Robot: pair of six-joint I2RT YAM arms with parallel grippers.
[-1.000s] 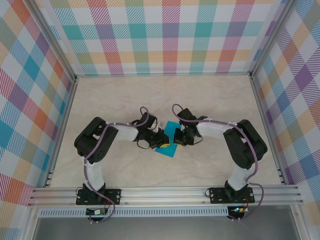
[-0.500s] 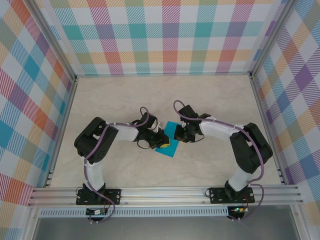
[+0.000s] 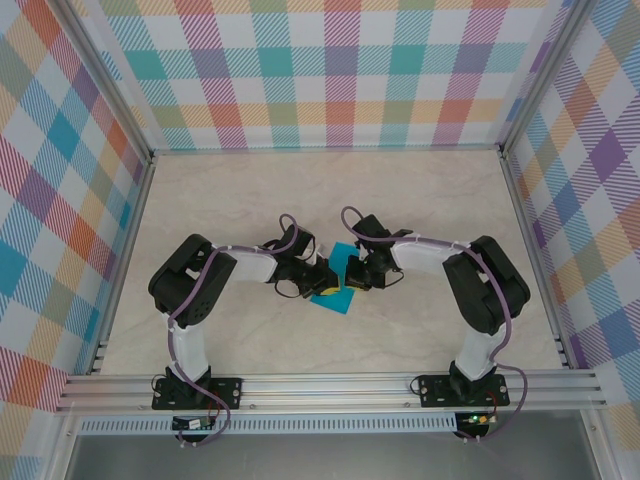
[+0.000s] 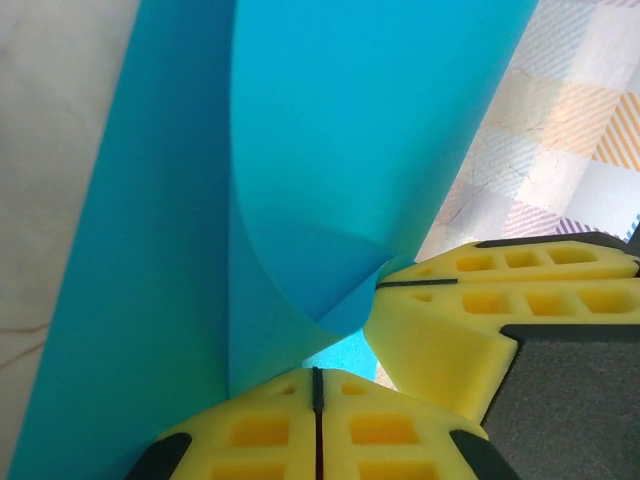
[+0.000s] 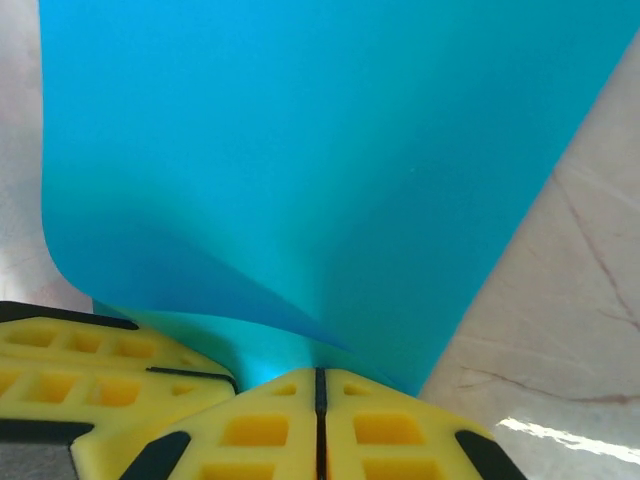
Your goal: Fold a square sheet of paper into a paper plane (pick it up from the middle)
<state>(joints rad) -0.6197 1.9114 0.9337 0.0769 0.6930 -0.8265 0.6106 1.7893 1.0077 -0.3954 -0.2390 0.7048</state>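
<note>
- Top view: the teal sheet of paper lies near the middle of the pale table, between the two arms. The left gripper and the right gripper meet over it, tips just beside each other. They cover most of it: one corner shows above them and a wider strip below. Checked walls stand around the table.
- Left wrist view: the left gripper has its yellow foam fingers pressed together with no gap, pinching a raised fold of the sheet at their tips. The sheet curves up off the table into that pinch. The right gripper comes in from the right. Its yellow fingers are also together and meet the same fold just beside the left one's tips.
- Right wrist view: the right gripper has its jaws closed tight on the sheet, which rises into the seam between the fingers and spreads out beyond them. The left gripper's yellow finger lies at the lower left, touching the right gripper's finger. Bare table shows to the right of the sheet.
</note>
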